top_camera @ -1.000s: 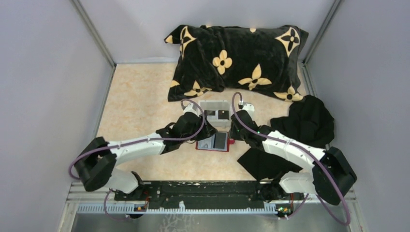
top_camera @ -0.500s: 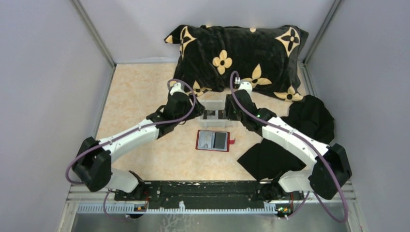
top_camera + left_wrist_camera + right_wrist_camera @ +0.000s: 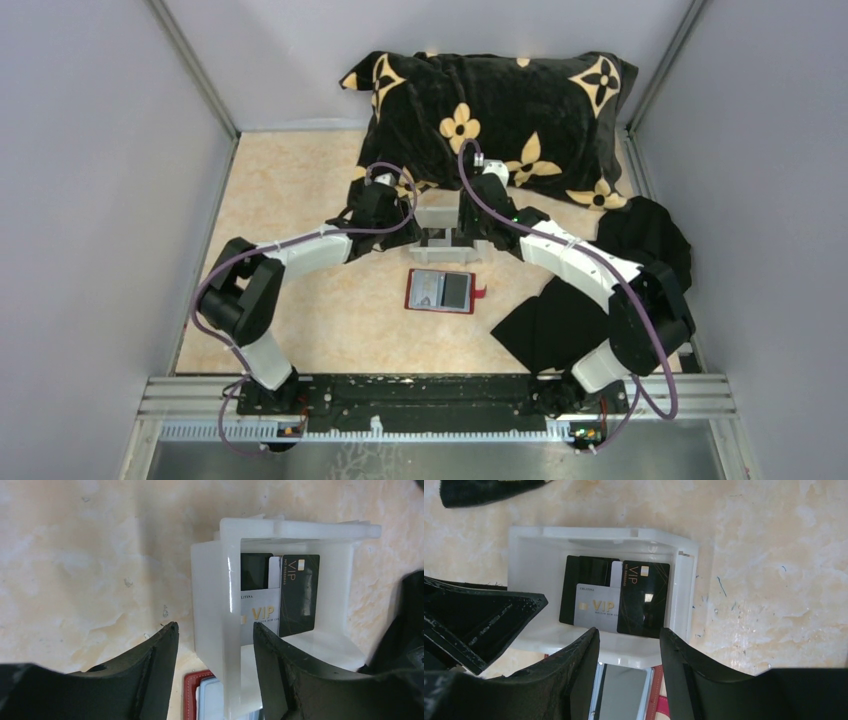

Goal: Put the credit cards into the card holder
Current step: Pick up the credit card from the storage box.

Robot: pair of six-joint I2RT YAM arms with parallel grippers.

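Left and right jaws apart at white tray (image 3: 686,585) of credit cards (image 3: 644,597); pillow (image 3: 500,105) behind.

from above, the left hand (image 3: 215,627) and right hand (image 3: 629,631) cover only the sides of the white tray (image 3: 441,214), its credit cards (image 3: 616,597) showing between them. both wrist views cut the card holder (image 3: 623,690) at the bottom edge. the cards' small print is unreadable.
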